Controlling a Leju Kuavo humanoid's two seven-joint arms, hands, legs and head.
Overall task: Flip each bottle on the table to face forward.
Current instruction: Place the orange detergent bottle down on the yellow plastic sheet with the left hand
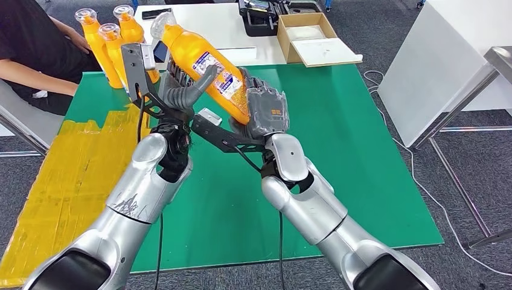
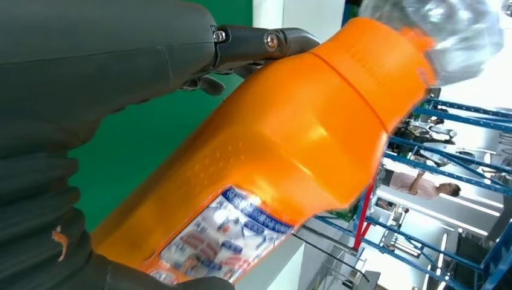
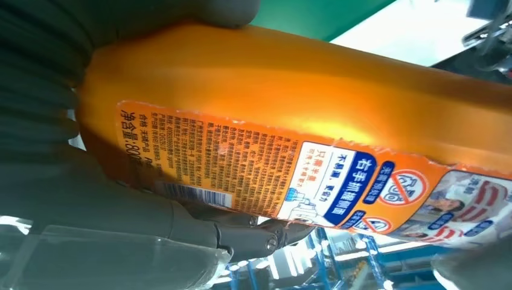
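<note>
Held bottle (image 1: 205,67): tilted, raised above green mat (image 1: 362,157).
Right hand (image 1: 265,112): grasps its base.
Left hand (image 1: 181,90): fingers against its middle.

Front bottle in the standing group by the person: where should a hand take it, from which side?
Judgement only: grip the front standing bottle around its orange body below the neck, coming from the robot's side, since that face is open. The other two bottles crowd behind it and the person sits to its left. Only the right hand now grips the lifted bottle.
</note>
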